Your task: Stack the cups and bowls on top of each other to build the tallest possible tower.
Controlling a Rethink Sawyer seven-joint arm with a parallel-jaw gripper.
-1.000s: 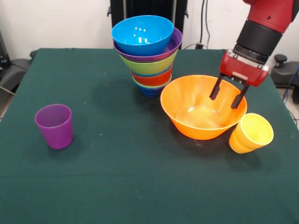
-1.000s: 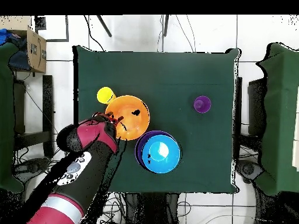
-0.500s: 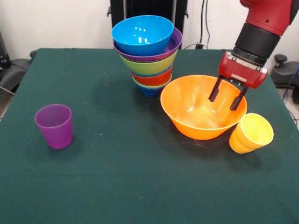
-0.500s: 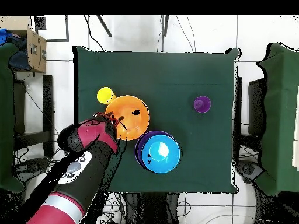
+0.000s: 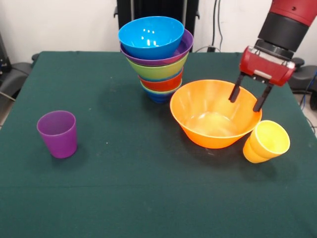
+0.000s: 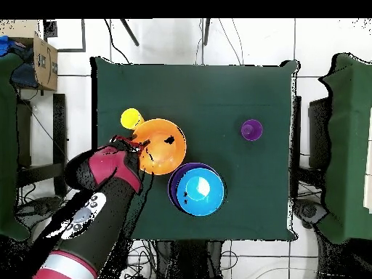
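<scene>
A large orange bowl [image 5: 213, 121] [image 6: 163, 145] sits on the green table. Above its far right rim hangs my gripper [image 5: 246, 101] [image 6: 135, 144], open and empty, its two dark fingers apart. A yellow cup [image 5: 266, 142] [image 6: 131, 118] leans against the bowl's right side. The tower [image 5: 156, 58] [image 6: 197, 189] of nested bowls stands at the back, with a blue bowl on top, then purple, green and red-orange ones, and a dark blue one lowest. A purple cup [image 5: 58, 133] [image 6: 251, 130] stands upright alone at the left.
The green table [image 5: 124, 168] runs to its front edge close to the camera. Chairs and cables show past the far edge. A cardboard box [image 6: 43, 62] sits beside the table in the overhead view.
My gripper has risen and shifted right, from inside the orange bowl to above its right rim. Bowls and cups have not moved.
</scene>
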